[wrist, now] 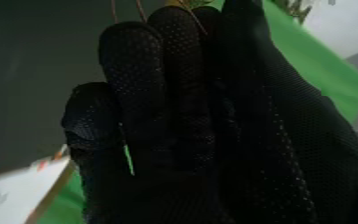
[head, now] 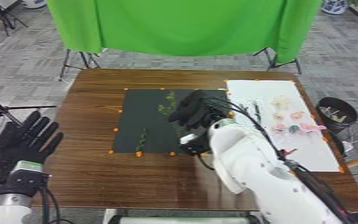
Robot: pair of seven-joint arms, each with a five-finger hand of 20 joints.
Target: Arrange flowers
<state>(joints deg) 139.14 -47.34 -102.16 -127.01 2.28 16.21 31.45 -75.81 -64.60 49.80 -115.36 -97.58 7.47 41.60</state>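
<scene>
Over the dark mat [head: 140,107] at the frame's centre, the right hand [head: 188,114] had nearly straight fingers, close together, with thin stems [wrist: 141,9] at the tips, grip unclear. At lower left, the left hand [head: 17,149] had straight, spread fingers. A green sprig lay on the mat, pale flowers [head: 297,115] on the white sheet [head: 313,156] at right.

A green backdrop [head: 189,30], tripod [head: 3,107] and grey carpet [head: 35,62] suggest a lab.
</scene>
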